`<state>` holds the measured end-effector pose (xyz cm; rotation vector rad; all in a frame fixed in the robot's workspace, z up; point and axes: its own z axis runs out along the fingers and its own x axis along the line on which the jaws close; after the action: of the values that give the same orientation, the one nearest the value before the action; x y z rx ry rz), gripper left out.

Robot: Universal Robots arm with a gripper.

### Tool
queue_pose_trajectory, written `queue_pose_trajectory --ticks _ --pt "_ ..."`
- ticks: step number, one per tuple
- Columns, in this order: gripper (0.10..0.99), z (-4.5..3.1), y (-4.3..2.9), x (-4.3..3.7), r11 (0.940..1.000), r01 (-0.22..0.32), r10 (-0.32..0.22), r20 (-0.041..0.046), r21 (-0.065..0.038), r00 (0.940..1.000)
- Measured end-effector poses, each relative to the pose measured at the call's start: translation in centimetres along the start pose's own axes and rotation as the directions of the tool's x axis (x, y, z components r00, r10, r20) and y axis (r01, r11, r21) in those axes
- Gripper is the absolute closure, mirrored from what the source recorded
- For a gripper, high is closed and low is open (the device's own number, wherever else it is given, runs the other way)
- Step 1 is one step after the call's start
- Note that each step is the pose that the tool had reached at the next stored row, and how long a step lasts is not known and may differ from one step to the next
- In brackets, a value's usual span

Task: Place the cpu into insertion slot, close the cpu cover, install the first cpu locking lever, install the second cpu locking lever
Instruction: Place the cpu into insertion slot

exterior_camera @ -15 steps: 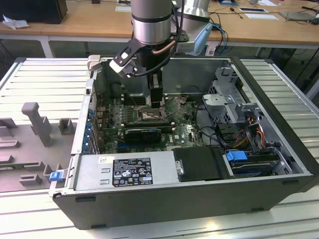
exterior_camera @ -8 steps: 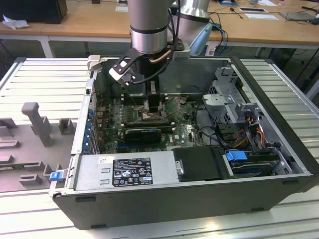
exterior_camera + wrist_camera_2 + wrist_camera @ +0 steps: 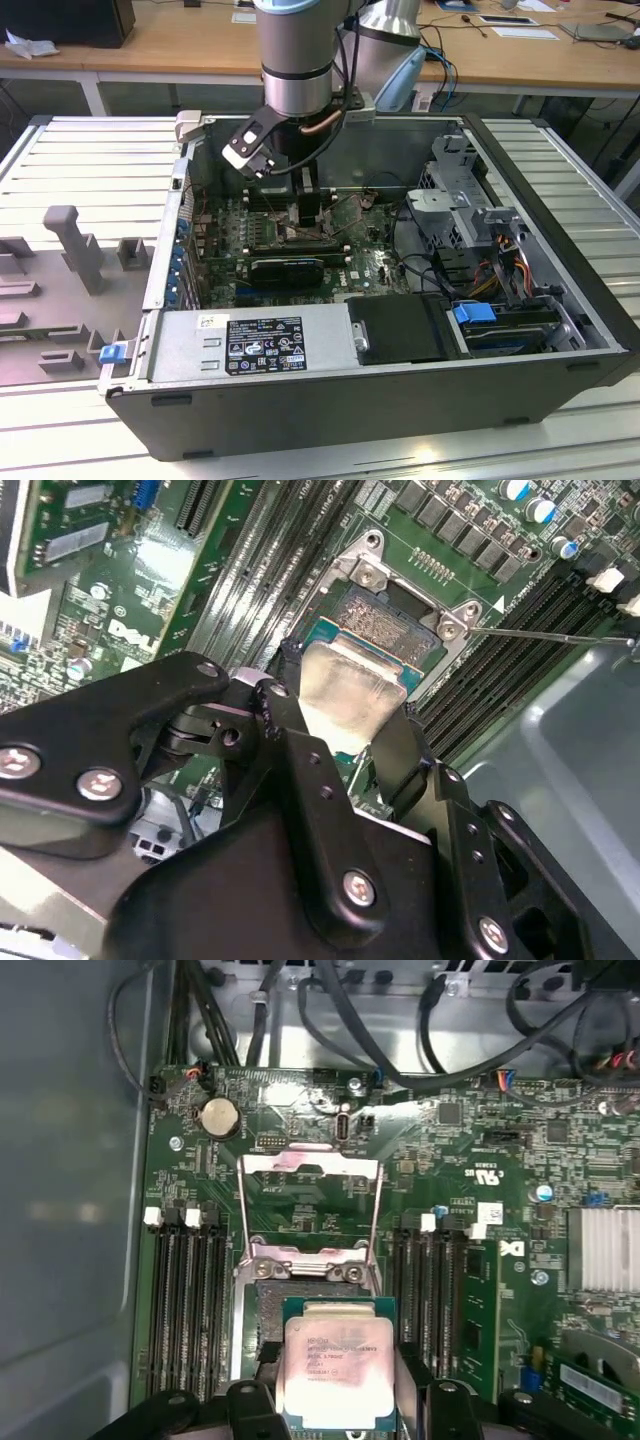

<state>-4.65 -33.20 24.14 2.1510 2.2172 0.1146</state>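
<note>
First wrist view: black end effector [image 3: 338, 1375] grips the small silver-grey square cpu [image 3: 338, 1345] by its edges over the dark-framed insertion slot [image 3: 268, 1305]. The silvery metal-frame cpu cover [image 3: 310, 1167] lies open beyond. Long black memory slots [image 3: 185, 1300] flank both sides.

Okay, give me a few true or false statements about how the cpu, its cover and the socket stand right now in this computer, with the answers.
1. The gripper clamps the cpu between its fingers. True.
2. The cpu cover is shut over the insertion slot. False: it is swung open and lies back from the slot.
3. The cpu is fully seated in the insertion slot. False: part of the slot's pin field is bare beyond the chip's edge.
4. Long memory slots run along both sides of the insertion slot. True.
5. The computer case has its side panel on. False: it is open, and the motherboard is exposed.
</note>
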Motion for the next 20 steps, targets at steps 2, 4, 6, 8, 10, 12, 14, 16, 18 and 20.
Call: queue_pose_trajectory --ticks 2,4,6,8,10,12,14,16,18,20 --pt "0.561 0.28 -0.08 0.06 1.0000 0.000 0.000 0.0001 0.000 1.0000" --pt "0.561 0.47 -0.11 0.10 1.0000 0.000 0.000 0.0001 0.000 1.0000" --pt "0.561 0.69 -0.13 0.11 1.0000 0.000 0.000 0.0001 0.000 1.0000" --pt "0.561 1.21 -0.30 0.24 1.0000 0.000 0.000 0.0002 0.000 1.0000" --pt "0.561 1.75 -0.35 0.73 1.0000 0.000 0.000 0.0002 0.000 1.0000" --pt "0.561 2.17 -0.54 1.04 1.0000 -0.008 0.008 0.0009 0.000 1.0000" --pt "0.561 2.61 -0.59 1.22 0.9998 -0.018 0.018 0.0017 0.000 0.9998" --pt "0.561 3.06 -0.62 1.26 0.9998 -0.018 0.018 0.0017 0.000 0.9998" --pt "0.561 3.23 -0.64 1.26 0.9998 -0.019 0.019 0.0018 0.000 0.9998" --pt "0.561 3.35 -0.65 1.25 0.9998 -0.022 0.022 0.0021 0.000 0.9998"
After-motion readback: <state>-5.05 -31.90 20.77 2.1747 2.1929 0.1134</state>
